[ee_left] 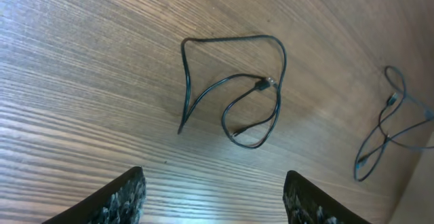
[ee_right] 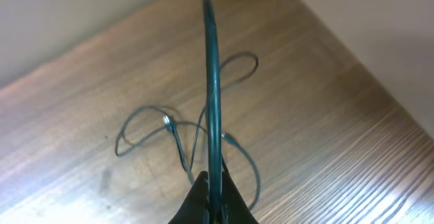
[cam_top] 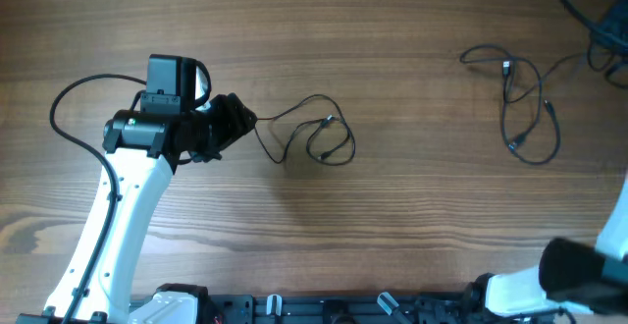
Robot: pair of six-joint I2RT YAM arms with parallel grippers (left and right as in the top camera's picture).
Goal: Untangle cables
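Note:
Two groups of thin black cables lie apart on the wooden table. One looped cable (cam_top: 327, 123) sits just right of my left gripper (cam_top: 234, 126). In the left wrist view its plug (ee_left: 266, 83) lies inside the loop, ahead of my left gripper (ee_left: 217, 197), which is open with nothing between its fingers. The other cables (cam_top: 543, 103) lie at the far right, with one strand running toward the right edge. My right gripper (ee_right: 215, 183) is shut on a cable strand (ee_right: 212, 81) that rises straight up in front of the camera, with the rest of that tangle (ee_right: 169, 125) on the table beyond.
Thicker black arm cables (cam_top: 589, 15) hang in at the top right corner. The right arm's links (cam_top: 579, 270) sit at the bottom right, its gripper at the right edge of the overhead view, near the top. The table's far corner and a pale wall (ee_right: 380, 27) show beyond the right tangle.

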